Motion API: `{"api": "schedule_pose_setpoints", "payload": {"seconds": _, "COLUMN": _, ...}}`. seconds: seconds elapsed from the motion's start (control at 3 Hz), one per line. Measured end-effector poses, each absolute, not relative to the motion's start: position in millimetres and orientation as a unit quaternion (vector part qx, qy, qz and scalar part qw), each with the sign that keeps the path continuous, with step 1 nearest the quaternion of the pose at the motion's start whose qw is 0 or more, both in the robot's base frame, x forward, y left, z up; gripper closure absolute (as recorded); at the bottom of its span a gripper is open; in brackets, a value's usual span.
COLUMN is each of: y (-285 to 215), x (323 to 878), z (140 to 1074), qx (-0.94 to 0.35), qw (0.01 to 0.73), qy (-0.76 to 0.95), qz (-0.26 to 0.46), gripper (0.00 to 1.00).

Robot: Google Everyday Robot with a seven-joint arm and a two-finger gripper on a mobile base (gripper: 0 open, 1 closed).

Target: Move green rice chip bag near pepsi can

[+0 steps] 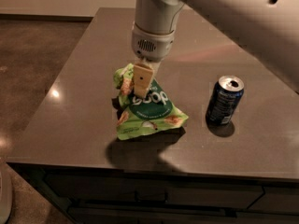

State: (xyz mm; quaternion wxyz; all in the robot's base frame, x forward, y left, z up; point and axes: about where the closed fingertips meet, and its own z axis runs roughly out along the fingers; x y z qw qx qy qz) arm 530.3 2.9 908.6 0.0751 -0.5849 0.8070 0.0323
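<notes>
Your pincer (140,88) is clamped on the crumpled top of the green rice chip bag (148,111). One tan finger (141,80) lies flat on the front of the pouch; the other is hidden behind it.

Nearest the camera: front edge of the desk (79,92), with dark drawer fronts (154,195) under it. Just behind the edge is the bag's shadow (140,150) on the desktop, offset toward the camera from the pouch.

Next back, the bag hangs under the pincer, mid-desk, a bit left of centre in the view. It is bunched at the top and fanned out at the bottom, with the dark-green logo upside down. You can't tell whether its lower edge touches the desk.

At about the same depth, on the right, the pepsi can (224,101) stands upright with its silver top up. It is well apart from the bag, with bare desk between them.

Further back, the white wrist housing (153,34) sits straight above the bag. The arm (233,8) runs off to the upper right. Beyond the desk, brown floor (32,50) on the left.
</notes>
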Motion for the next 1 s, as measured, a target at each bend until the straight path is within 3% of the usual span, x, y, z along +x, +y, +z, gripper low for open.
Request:
{"api": "schedule_pose_setpoints", "payload": {"seconds": 0.33, "y": -24.4, "x": 537.5, "z": 912.5, "qx": -0.567, "qw": 0.074, "qy": 0.820, "qz": 0.025, "gripper": 1.00}}
{"api": "schedule_pose_setpoints", "payload": {"seconds": 0.67, "y": -48.4, "x": 543.7, "z": 913.6, "qx": -0.546, "qw": 0.075, "qy": 0.834, "qz": 0.020, "gripper": 0.84}}
{"api": "schedule_pose_setpoints", "payload": {"seconds": 1.0, "y": -66.8, "x": 550.1, "z": 913.4, "qx": -0.529, "qw": 0.074, "qy": 0.845, "qz": 0.015, "gripper": 0.60}}
